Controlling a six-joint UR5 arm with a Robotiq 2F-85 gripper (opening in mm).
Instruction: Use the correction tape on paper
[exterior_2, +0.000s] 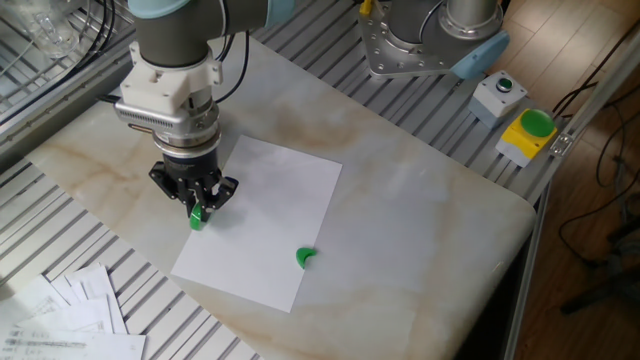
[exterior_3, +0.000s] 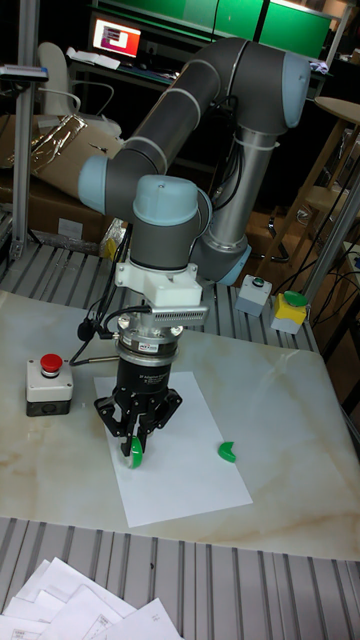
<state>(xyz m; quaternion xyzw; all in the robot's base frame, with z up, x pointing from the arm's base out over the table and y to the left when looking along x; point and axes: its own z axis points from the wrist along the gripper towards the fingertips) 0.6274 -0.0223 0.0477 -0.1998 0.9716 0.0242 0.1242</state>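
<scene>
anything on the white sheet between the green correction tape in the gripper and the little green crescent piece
Nothing: only bare white paper lies between the green-wheeled correction tape and the small green crescent piece, clearest in the fixed view.

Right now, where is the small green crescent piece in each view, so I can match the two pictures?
Fixed view: crescent lies on the paper, lower right part, right of the gripper.
Tall fixed view: crescent at the paper's right edge, right of the gripper.
Shared landmark: the correction tape in the gripper.
</scene>
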